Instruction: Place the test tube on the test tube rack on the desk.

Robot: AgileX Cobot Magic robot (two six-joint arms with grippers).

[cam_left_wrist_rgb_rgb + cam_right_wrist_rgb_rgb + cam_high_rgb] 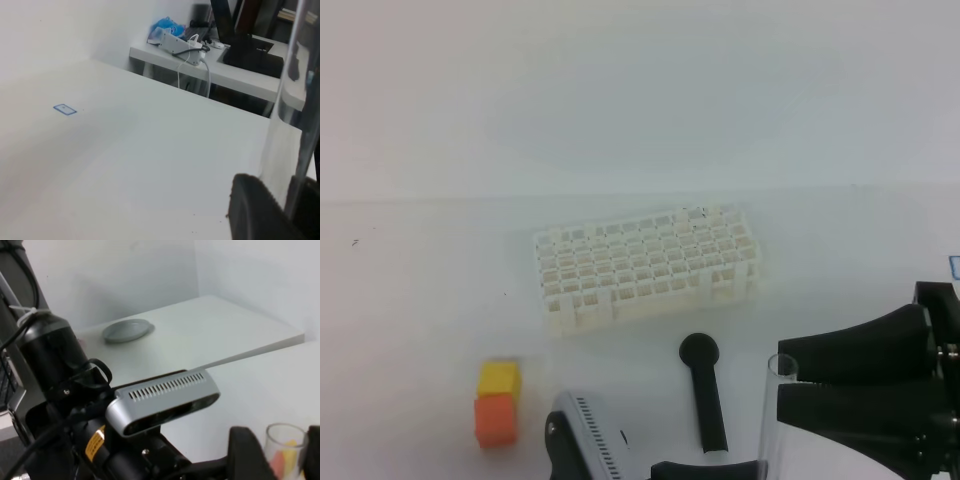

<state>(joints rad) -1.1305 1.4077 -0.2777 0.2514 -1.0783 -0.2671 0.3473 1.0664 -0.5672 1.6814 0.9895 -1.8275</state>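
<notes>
A yellow cube stacked against an orange cube [497, 404] sits far to the left of both sets of fingers, on the plain white matte desk [420, 300]. The left arm's grey slotted wrist camera [588, 440] shows at the bottom edge, just left of its own fingers. The white plastic grid rack with rows of small square holes [650, 265] stands beyond both grippers, well apart from them, and every hole that can be seen is vacant. A black stick with a round head [705, 390] lies flat on the desk, just left of the right gripper's fingertips and near the left gripper.

The left gripper [280, 212] has its black fingers [252, 210] pressed together on the lower part of the thin clear glass test tube [778, 420]; the tube rises upright from between them, its bottom end hidden. The tube is off the rack, held in the air above the near edge of the desk, right of the black stick.

The right gripper [286, 450] reaches in from the right at the height of the tube's rimmed mouth; its fingers [247, 455] stand spread, one on each side of the mouth, very close to the glass; whether they touch it cannot be told.
</notes>
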